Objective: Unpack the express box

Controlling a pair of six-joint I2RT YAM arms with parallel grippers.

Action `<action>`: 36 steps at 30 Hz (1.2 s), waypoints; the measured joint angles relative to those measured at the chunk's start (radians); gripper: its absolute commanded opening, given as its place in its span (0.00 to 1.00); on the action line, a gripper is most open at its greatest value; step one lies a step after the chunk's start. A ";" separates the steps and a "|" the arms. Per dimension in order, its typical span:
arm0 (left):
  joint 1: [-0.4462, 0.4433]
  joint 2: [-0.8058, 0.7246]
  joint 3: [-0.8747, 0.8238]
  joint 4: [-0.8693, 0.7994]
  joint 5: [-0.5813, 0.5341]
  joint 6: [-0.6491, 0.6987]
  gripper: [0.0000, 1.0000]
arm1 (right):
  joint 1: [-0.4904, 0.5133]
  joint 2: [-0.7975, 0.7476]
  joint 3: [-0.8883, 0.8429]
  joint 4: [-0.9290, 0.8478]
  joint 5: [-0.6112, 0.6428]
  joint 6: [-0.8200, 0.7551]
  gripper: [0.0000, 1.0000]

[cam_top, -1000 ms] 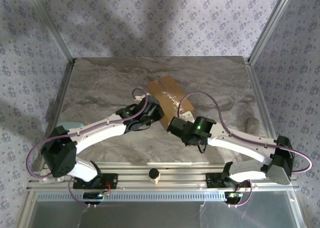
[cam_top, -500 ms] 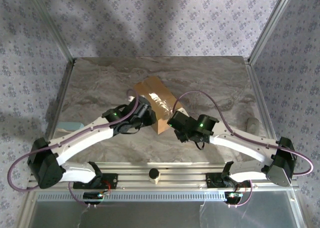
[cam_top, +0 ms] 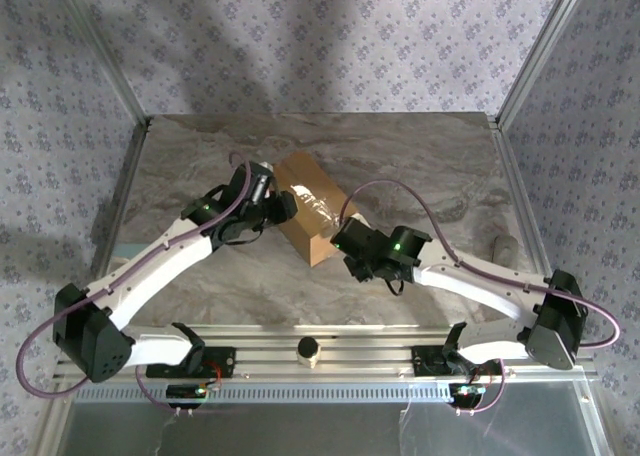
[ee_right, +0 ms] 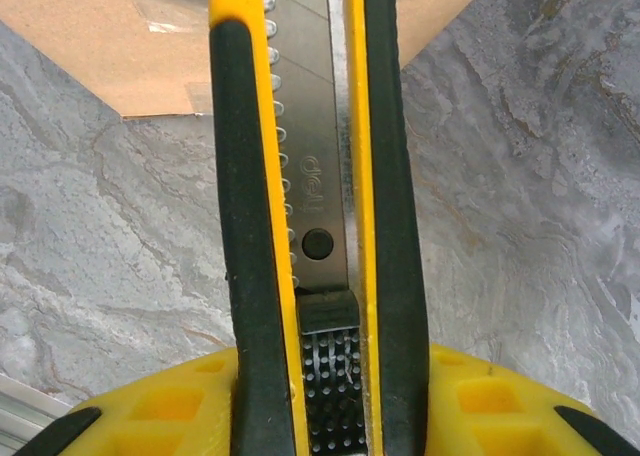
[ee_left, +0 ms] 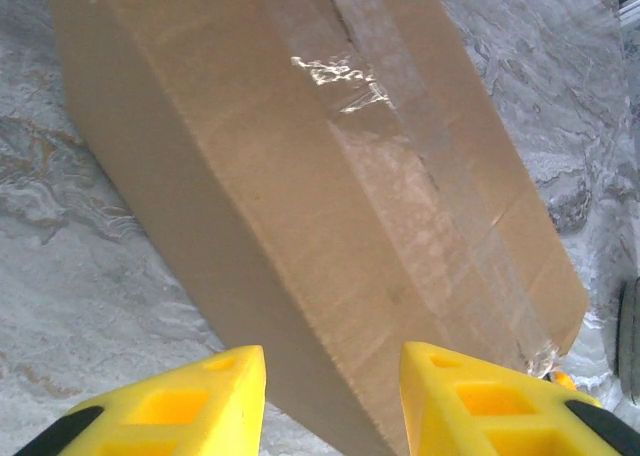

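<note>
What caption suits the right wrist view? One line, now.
Right gripper holds a utility knife pointed at the box corner on the marble table.

Place: a robot test cell in a lab.
Frame: aluminium posts (cam_top: 100, 51) rising at the corners.
Walls: flower-print cloth backdrop (cam_top: 320, 46) behind and on both sides.
Bench: marble-look table (cam_top: 200, 166), with robot arms (cam_top: 160, 261) bolted to a metal rail (cam_top: 380, 341) at its near edge.

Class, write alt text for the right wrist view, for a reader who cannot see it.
A yellow and black knife, held in the right pincer, reaches toward the taped brown box on a grey marbled table.
</note>
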 measured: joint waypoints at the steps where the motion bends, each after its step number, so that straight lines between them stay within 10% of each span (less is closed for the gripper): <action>1: 0.010 0.023 0.024 -0.002 0.005 0.009 0.40 | 0.000 0.006 0.008 0.000 0.000 -0.005 0.00; 17: 0.160 0.520 0.451 0.024 0.045 0.154 0.32 | 0.005 0.060 0.109 -0.080 -0.005 -0.010 0.00; 36: 0.164 0.479 0.357 0.140 0.003 -0.001 0.31 | 0.028 0.138 0.224 -0.253 -0.003 0.071 0.00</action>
